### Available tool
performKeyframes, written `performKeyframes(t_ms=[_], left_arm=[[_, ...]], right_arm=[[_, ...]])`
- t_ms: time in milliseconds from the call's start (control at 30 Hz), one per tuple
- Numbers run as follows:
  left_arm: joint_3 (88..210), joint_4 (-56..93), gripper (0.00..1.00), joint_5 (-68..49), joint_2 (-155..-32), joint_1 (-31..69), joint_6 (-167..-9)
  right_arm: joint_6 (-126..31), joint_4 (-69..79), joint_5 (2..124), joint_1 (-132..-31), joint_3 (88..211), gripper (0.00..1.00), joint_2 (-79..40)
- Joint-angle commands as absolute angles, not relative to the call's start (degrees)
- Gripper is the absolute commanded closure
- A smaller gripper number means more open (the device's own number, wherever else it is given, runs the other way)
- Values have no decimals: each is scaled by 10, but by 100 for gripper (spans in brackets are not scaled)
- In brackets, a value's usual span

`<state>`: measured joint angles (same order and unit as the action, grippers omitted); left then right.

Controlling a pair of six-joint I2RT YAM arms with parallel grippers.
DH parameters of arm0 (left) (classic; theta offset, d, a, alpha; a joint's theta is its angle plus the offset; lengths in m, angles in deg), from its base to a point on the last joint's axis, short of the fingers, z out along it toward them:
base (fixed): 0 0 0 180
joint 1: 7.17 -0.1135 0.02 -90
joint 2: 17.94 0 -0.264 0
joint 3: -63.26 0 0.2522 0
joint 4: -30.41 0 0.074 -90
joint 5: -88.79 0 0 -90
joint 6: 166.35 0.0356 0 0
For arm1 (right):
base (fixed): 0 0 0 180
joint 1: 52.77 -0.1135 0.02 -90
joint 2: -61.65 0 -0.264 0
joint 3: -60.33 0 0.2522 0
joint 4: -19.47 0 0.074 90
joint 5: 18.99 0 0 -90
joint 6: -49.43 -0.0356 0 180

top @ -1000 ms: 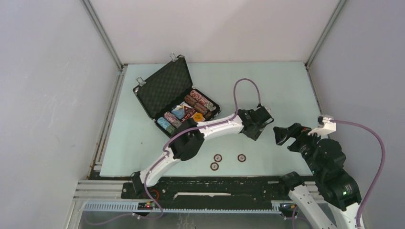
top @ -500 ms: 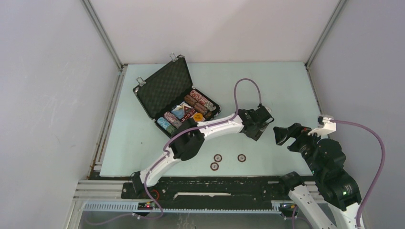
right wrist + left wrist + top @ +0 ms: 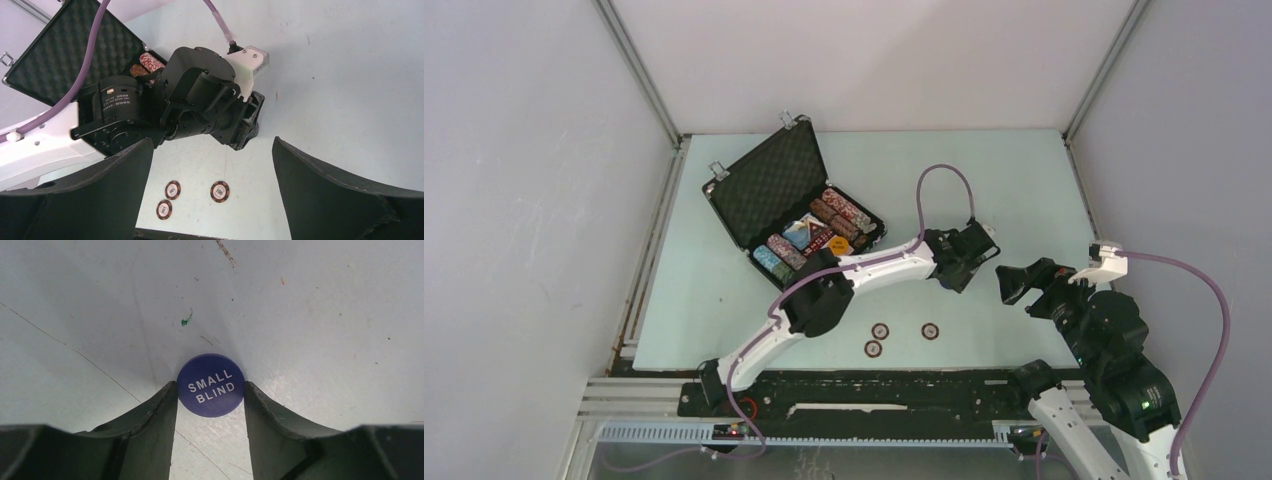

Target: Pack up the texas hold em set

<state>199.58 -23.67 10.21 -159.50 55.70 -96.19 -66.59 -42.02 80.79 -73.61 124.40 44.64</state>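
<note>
The black briefcase [image 3: 769, 185] lies open on the far left part of the pale table [image 3: 1024, 180], set at an angle, its lid propped up and back toward the rear corner. The lid is lined with dimpled egg-crate foam and edged in silver trim, with two metal latches on its upper rim. In the base, rows of multicoloured poker chips [image 3: 844, 215] stand on edge at the right end and more fill the left end. Between them sit the card decks [image 3: 809, 235] and a round orange button [image 3: 838, 244].

To the right of the case, well apart from it, a flat, round blue button [image 3: 210, 392] printed "SMALL BLIND" in white lies face up on the bare tabletop. The left gripper [image 3: 211, 388] is down over it. Its dark, matte fingers [image 3: 150, 425] press against the disc's rim on either side, so the jaws are clamped on the button (it rests flat on the table, not lifted).

Three loose chips [image 3: 220, 191], dark-rimmed with pale centres marked "100", lie flat near the front edge of the table, two close together and the third apart, and in front of the left arm.

The right gripper [image 3: 1012, 282] hangs just beside the left one, on its right, jaws spread wide with nothing between them. The tabletop is smooth, with small scuffs and specks.
</note>
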Motion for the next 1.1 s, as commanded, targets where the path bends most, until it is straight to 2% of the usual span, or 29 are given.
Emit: performKeyframes(t_ms=[0, 300, 733, 867, 1067], left_arm=[[1966, -264, 50, 111, -1596, 554, -943], [1907, -250, 55, 116, -1510, 525, -937], [1606, -150, 55, 140, -1230, 445, -931], [1574, -140, 48, 110, -1198, 436, -928], [1653, -183, 20, 50, -1278, 432, -935]], right_arm=[[-661, -403, 806, -740, 1241, 1, 447], [-660, -403, 806, -740, 1241, 1, 449], [-659, -402, 800, -740, 1241, 1, 443], [-660, -401, 796, -740, 1240, 1, 438], [-657, -399, 795, -740, 1238, 1, 439]])
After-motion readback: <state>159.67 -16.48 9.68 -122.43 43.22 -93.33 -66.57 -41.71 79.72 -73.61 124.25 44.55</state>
